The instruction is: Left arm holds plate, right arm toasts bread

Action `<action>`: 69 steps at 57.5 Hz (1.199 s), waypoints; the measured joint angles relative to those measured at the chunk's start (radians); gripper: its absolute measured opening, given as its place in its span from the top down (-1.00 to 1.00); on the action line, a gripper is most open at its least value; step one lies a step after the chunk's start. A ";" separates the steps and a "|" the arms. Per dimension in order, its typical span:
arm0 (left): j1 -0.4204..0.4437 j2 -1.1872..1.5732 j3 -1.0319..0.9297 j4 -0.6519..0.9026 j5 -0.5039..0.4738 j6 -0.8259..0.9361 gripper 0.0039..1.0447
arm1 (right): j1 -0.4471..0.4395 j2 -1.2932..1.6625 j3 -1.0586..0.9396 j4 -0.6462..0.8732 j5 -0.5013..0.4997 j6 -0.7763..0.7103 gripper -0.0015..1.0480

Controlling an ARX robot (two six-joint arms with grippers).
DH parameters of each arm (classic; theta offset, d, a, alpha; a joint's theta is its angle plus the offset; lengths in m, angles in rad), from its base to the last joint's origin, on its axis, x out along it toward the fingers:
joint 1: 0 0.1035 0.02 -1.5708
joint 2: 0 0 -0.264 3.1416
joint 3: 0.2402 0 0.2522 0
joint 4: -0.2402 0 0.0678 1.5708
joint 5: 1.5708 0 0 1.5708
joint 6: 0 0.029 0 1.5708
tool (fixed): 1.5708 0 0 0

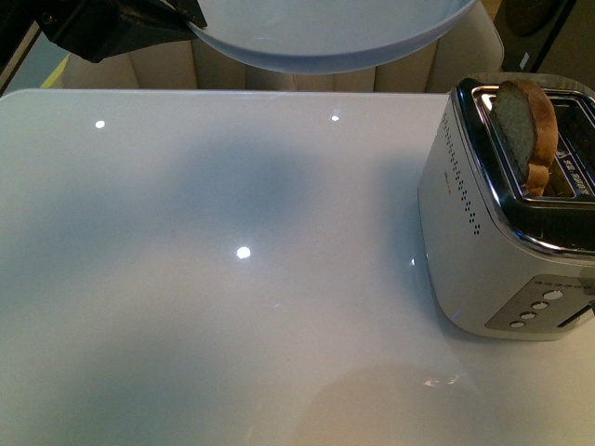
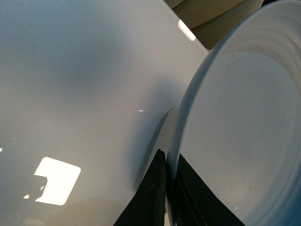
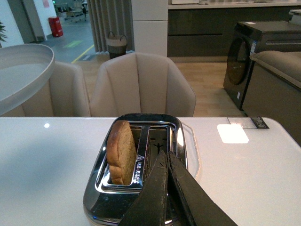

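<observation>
Bread (image 1: 523,130) stands on end in one slot of the toaster (image 1: 483,232), and much of it is above the slot. Our left end effector (image 2: 167,188) pinches the rim of the plate (image 1: 325,37) and holds it in the air over the far side of the bench (image 1: 232,297). Our right end effector (image 3: 167,162) is pressed together, empty, well above the toaster and back from it. We judge that the loading is done. We cannot tell whether the slice is toasted, and it is not yet on the plate.
</observation>
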 joint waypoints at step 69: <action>-0.001 -0.002 0.000 0.000 0.000 0.000 0.94 | 0.000 -0.173 0.000 -0.178 0.000 0.000 -0.83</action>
